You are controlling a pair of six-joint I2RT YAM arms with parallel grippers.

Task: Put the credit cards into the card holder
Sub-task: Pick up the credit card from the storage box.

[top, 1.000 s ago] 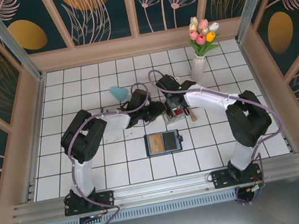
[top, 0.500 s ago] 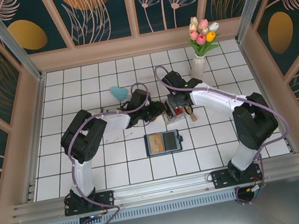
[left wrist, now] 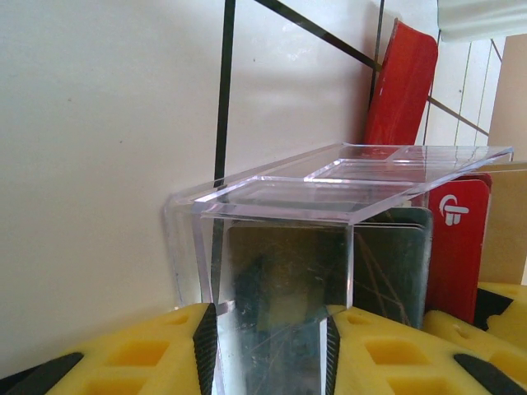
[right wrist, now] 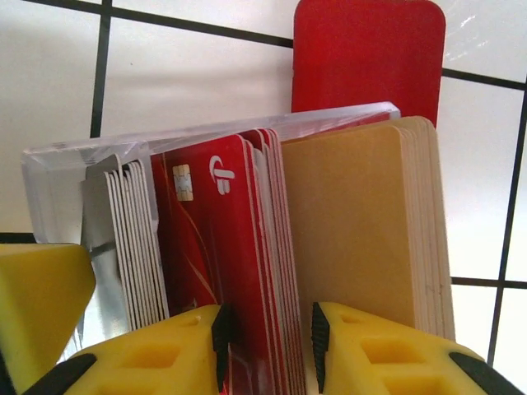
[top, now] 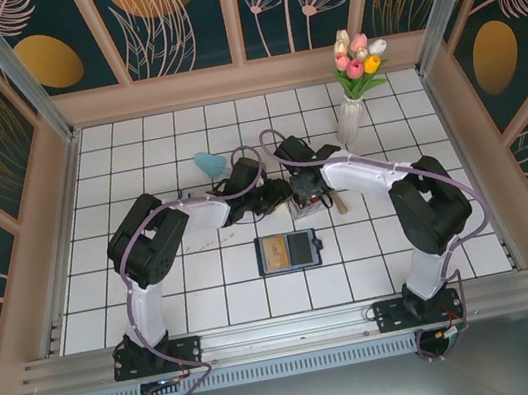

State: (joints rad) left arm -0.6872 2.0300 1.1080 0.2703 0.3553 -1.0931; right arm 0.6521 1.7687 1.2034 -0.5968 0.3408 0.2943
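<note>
The credit cards stand packed in a clear slotted rack [top: 307, 200]: red cards [right wrist: 206, 247], gold-tan cards [right wrist: 354, 230] and pale cards [right wrist: 132, 239]. My right gripper [right wrist: 268, 329] is open, its jaws straddling the top of the red stack with a thin gap at the right pad. My left gripper [left wrist: 268, 337] is part open astride the rack's clear end wall [left wrist: 272, 271]; a dark card [left wrist: 395, 263] and a red card [left wrist: 457, 247] show behind it. The card holder [top: 288, 251] lies open and flat on the tiles nearer the bases, apart from both grippers [top: 284, 194] [top: 309, 188].
A red toy shovel [right wrist: 366, 58] lies right behind the rack, its wooden handle [top: 339, 203] pointing to the near right. A white vase of tulips [top: 351, 112] stands at the back right. A light-blue object [top: 208, 162] lies behind the left arm. Wooden walls enclose the tiled floor.
The right gripper's jaws have gone from shut to open around the red cards, and its wrist has shifted a little over the rack. The left gripper has kept its opening and place.
</note>
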